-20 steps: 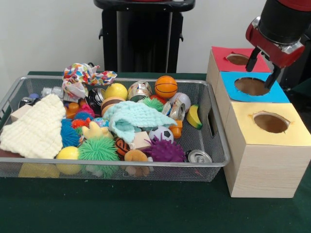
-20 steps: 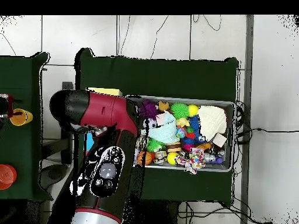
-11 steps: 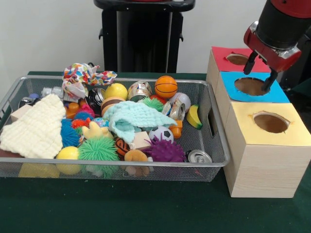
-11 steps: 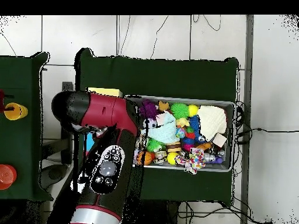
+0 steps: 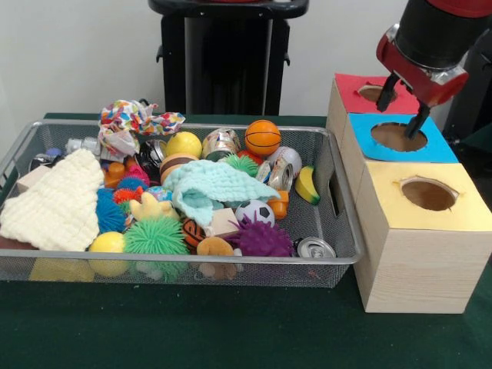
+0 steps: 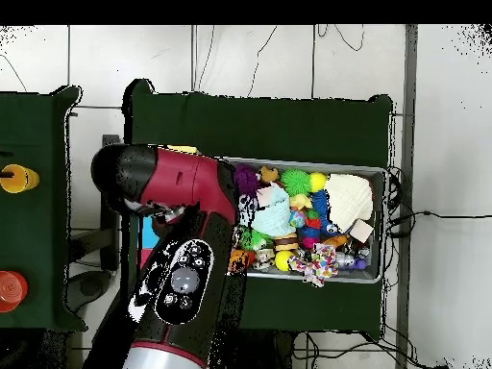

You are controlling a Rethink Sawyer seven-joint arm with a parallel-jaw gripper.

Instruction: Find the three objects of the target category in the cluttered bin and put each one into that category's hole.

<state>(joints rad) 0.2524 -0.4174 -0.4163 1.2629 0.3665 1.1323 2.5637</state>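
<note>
Gripper (image 5: 404, 104) fingers are spread apart and empty, hanging above the boundary between the red-topped hole (image 5: 374, 93) and the blue-topped hole (image 5: 398, 137) of the wooden sorting box (image 5: 411, 254). Against the frame one second earlier, it has shifted slightly left, still near the blue opening. No legible writing or brand marks are visible. The yellow-topped hole (image 5: 428, 194) sits nearest the camera, its cut edge ragged. The wire-mesh bin (image 5: 338, 231) stands just beside the box, its contents unchanged: an orange basketball (image 5: 263, 137), a miniature soccer ball (image 5: 254, 211), a spiky purple ball (image 5: 263, 239), a fuzzy green ball (image 5: 156, 235), a knitted cream cloth (image 5: 58, 203), a mint cloth (image 5: 215, 185), and a metal can (image 5: 315, 248).
</note>
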